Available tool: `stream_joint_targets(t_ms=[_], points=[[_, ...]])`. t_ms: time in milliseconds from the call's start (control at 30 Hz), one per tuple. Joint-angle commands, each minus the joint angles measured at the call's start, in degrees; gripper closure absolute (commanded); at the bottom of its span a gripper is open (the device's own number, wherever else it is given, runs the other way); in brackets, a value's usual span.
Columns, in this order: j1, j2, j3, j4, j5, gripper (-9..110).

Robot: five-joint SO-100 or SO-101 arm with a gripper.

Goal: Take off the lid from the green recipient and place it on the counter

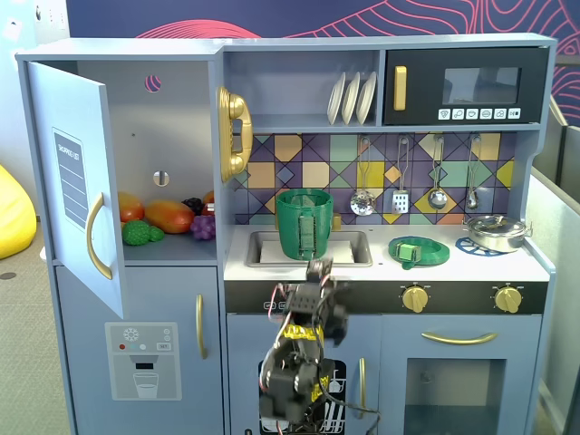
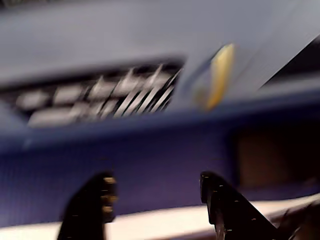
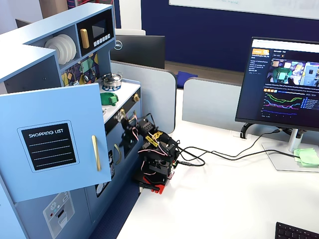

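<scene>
wrist view: gripper [image 2: 155, 200] jaws apart, holding nothing, blurred cabinet front ahead | fixed view: arm low, below counter [image 1: 362, 267] edge | lid [image 1: 419, 250] lies flat on counter right of sink, apart from green pot [image 1: 304, 223] standing open in sink | task looks done

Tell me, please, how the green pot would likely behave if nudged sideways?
The pot looks tall, tapered and plastic, so probably light and apt to tip. It seems to stand in the sink, whose walls might stop sliding.
</scene>
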Motion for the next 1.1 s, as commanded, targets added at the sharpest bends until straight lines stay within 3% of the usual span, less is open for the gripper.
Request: stream_joint_targets(t_ms=[0, 467, 600, 900, 1067], points=[[-5.71, 4.22, 8.00, -0.53, 2.37, 98], [-15.21, 9.05, 19.42, 7.12, 20.83, 101], [-15.56, 10.63, 19.51, 11.51, 21.62, 101], [-14.15, 10.72, 19.51, 21.18, 12.57, 101], [-14.24, 10.72, 19.51, 21.62, 14.59, 101]])
